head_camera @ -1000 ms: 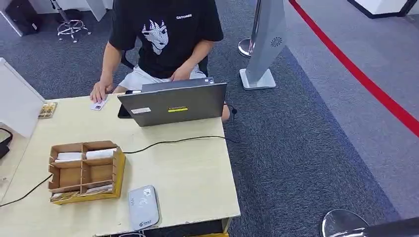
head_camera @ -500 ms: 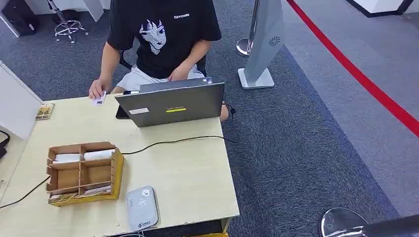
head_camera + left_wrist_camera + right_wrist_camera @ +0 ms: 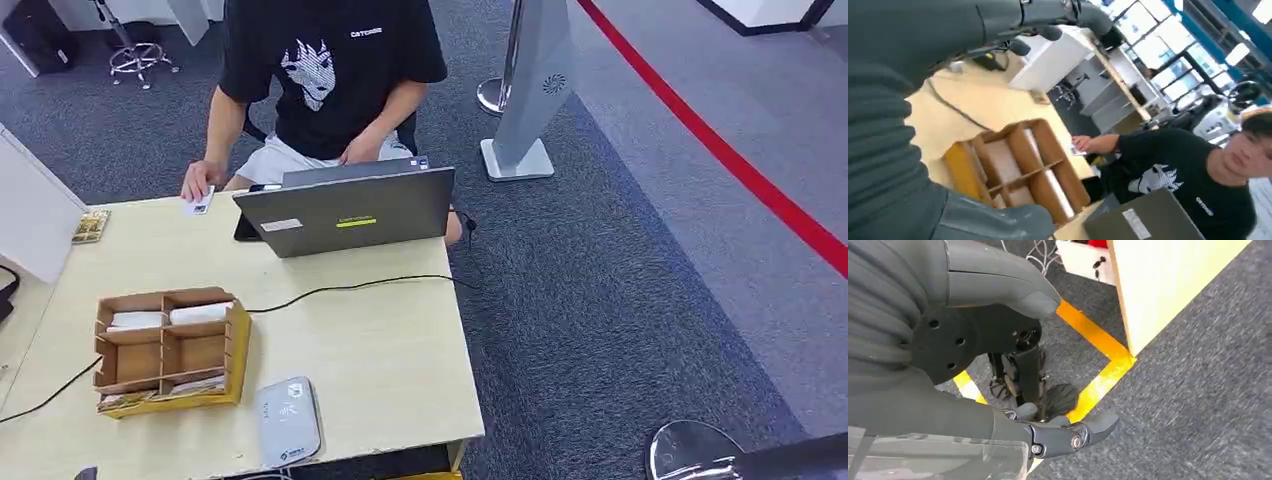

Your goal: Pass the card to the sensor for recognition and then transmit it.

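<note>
Left robot hand [image 3: 923, 65] hangs over the counter [image 3: 380, 350] above the cardboard organizer [image 3: 170, 348], fingers apart, holding nothing. Right robot hand [image 3: 998, 365] is down by the carpet, fingers spread, nothing in it. The card [image 3: 201, 203] is far behind the organizer, under the person's hand [image 3: 198, 182]. The sensor [image 3: 288, 421] sits just beside the organizer, near the counter's front edge.

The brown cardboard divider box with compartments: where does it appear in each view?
Head view: brown cardboard divider box at lower left, on the pale wooden table.
Left wrist view: box at lower centre.
Right wrist view: not in it.
Shared landmark: the grey laptop.
</note>
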Controlling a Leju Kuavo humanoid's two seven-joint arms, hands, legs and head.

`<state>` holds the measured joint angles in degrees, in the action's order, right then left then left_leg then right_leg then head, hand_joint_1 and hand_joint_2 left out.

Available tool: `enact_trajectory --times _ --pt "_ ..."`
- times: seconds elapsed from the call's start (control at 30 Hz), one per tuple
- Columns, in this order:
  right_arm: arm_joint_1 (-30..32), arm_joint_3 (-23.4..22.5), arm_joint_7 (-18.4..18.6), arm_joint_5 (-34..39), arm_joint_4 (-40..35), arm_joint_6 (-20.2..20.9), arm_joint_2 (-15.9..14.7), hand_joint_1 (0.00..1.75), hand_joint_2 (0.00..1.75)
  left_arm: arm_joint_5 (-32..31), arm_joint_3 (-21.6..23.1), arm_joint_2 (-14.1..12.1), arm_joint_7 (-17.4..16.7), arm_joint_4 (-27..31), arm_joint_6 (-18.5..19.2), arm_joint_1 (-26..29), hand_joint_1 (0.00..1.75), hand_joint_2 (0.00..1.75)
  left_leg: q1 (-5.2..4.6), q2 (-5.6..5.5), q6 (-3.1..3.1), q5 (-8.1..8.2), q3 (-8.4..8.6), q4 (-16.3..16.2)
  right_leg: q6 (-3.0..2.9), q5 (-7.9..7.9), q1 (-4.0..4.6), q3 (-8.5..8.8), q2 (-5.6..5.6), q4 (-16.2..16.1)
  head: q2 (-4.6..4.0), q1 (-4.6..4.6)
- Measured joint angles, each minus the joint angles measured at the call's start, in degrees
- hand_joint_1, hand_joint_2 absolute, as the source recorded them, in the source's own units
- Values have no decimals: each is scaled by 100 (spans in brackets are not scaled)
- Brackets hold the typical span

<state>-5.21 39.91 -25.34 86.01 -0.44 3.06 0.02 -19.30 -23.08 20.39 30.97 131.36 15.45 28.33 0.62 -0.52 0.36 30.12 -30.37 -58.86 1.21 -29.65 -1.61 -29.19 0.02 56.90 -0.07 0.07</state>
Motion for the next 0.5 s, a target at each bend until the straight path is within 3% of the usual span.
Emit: enact_trajectory --times 0.07,0.13,0.2,0.3,0.37,0.43,0.5 --pt "5 -18 -365 0 0 176 13 0 175 -57 153 9 42 197 -79 -63 0 175 -1 0 0 0 0 0 0 0 -1 0 0 0 0 -4" --pt "4 -87 -1000 0 4 585 20 0 175 126 181 13 12 338 -144 -91 0 175 0 2 0 0 -1 0 0 0 0 -1 4 1 0 -4" --pt "-27 -129 -1359 0 11 1011 -11 0 175 364 166 13 -57 428 -155 -93 0 175 0 1 0 0 -4 0 0 0 0 -2 4 1 0 -4" --pt "-188 -133 -1461 0 24 1612 -171 0 175 676 124 13 -181 502 -92 -89 0 175 -1 1 0 0 -7 0 1 0 -1 -3 4 1 0 -7" --pt "-344 -27 -1487 0 24 1982 -304 0 175 949 87 13 -322 518 182 -91 0 175 -2 2 0 0 -5 0 1 0 -2 -2 6 1 0 -7" --pt "-484 127 -1490 0 26 2173 -391 0 175 1130 45 13 -404 518 479 -91 0 175 -2 4 1 0 -4 -4 2 1 -3 -1 5 0 0 -7" --pt "-574 214 -1490 0 28 2215 -455 0 175 1170 28 13 -413 518 522 -92 0 175 -2 3 1 0 -4 -8 6 4 -2 -1 5 0 0 -4"
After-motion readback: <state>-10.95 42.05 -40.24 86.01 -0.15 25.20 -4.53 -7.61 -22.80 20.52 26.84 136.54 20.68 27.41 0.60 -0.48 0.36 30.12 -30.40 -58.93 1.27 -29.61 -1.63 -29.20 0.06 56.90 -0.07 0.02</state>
